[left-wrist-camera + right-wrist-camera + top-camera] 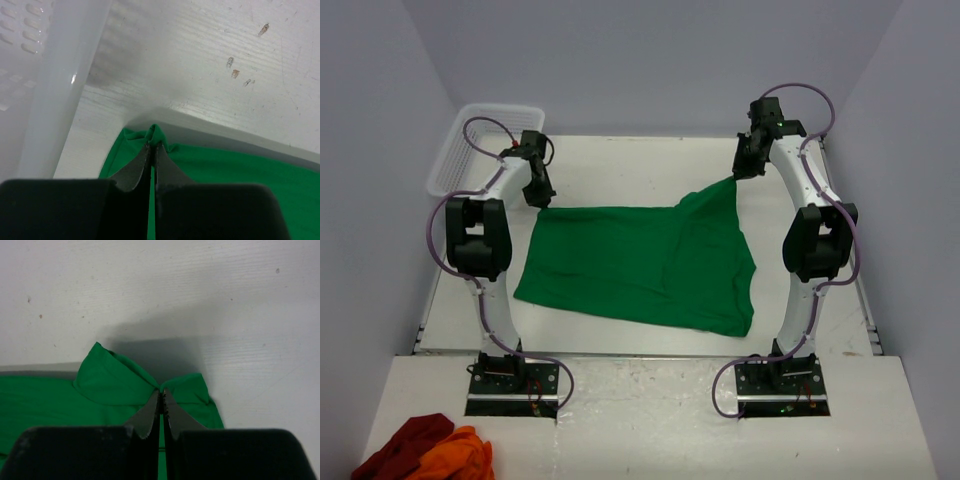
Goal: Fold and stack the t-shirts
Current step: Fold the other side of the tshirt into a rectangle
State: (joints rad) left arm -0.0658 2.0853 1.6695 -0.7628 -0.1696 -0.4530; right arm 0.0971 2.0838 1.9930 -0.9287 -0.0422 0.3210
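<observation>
White tabletop [620, 165] stretches out ahead of me, walled in by plain pale walls [650, 60]. Nearest of all, on the front ledge [650, 420] by its left corner, a dark red cloth [405, 445] and an orange cloth [460, 458] lie bunched together and touching. Both are well apart from everything I am handling. Just beyond them my two arm bases sit side by side at the near edge of the table.

Past the bases lies the green t-shirt [640, 265], spread mostly flat across the middle of the table between my arms. Its near hem runs at a slant close to the front edge. Its far right part rises in a peak off the surface, up to my right gripper [740, 172].

My right fingers [150, 412] are pressed together on that far right corner. A pinch of green fabric puckers out on both sides of the tips, and its shadow falls on the bare table beyond.

My left gripper [540, 200] is at the far left corner of the shirt, lower down and close to the table. Its fingers [137, 167] are clamped tight on a small fold of the green edge.

Farther off on the left, a white plastic basket [460, 150] stands at the back corner, just beside my left wrist.
</observation>
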